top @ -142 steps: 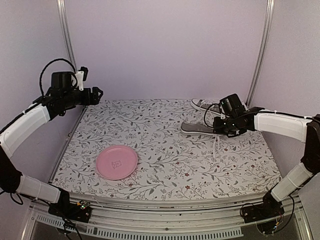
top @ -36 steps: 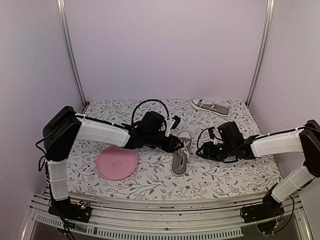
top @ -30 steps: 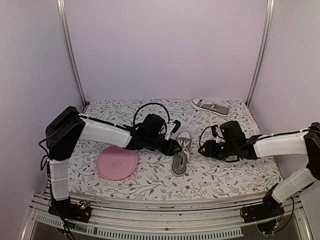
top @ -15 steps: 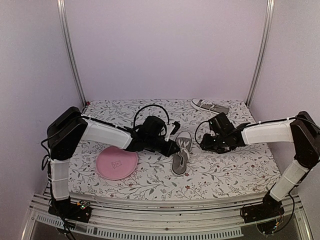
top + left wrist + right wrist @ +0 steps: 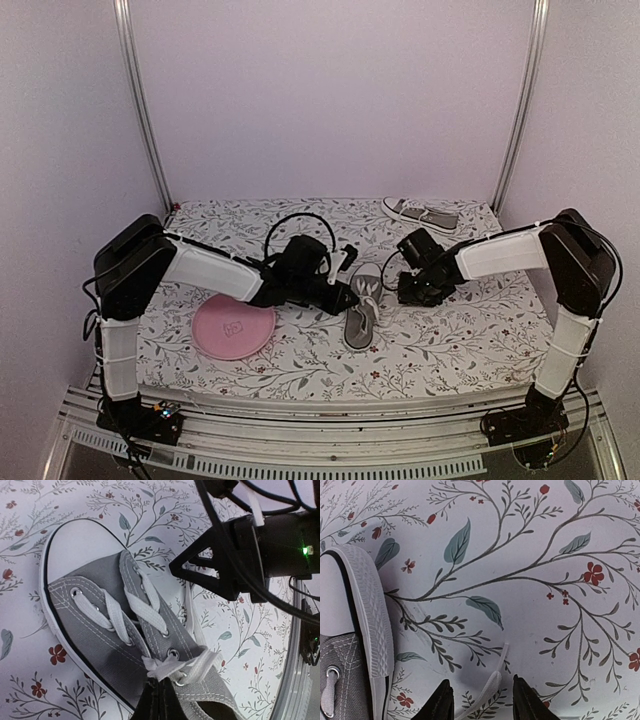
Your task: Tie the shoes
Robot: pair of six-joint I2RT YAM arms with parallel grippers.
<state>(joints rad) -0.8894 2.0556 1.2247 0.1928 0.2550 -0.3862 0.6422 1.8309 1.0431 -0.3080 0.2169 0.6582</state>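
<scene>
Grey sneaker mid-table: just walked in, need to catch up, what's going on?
The two arms are working on the laces of the small grey canvas sneaker mid-table. The left arm's jaws are shut on its white lace by the top eyelets. The right arm's jaws stand open astride the loose lace end on the floral tabletop. No bow is tied yet; the second grey sneaker lies at the back, untouched.

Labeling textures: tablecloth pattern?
The tablecloth: white, grey-green leafy vines, small red flowers; clearest in right wrist view.
</scene>
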